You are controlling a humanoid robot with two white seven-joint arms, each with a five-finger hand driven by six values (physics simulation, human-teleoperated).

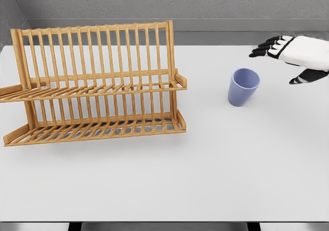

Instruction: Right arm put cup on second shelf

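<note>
The right hand (300,56) is seen entering from the right edge, held above the counter (205,179). Its fingers (267,47) are extended and slightly spread, with the thumb set apart below; nothing is held.

The cup (243,87), blue and open at the top, is found standing upright on the counter, its long axis close to vertical with a slight lean as rendered. It lies below and to the left of the fingertips, near them but not touched, with a clear gap between.

The wooden rack (95,84) is placed well apart from the cup, further left again from the fingers. Its upper shelf (103,90), judged to be the second shelf named in the task, carries nothing.

The left hand is not shown, so the right hand is the only one placed to reach the cup.

The grasp is judged not yet begun. The next move is judged to call for the fingers being lowered and brought leftward around the cup wall.
</note>
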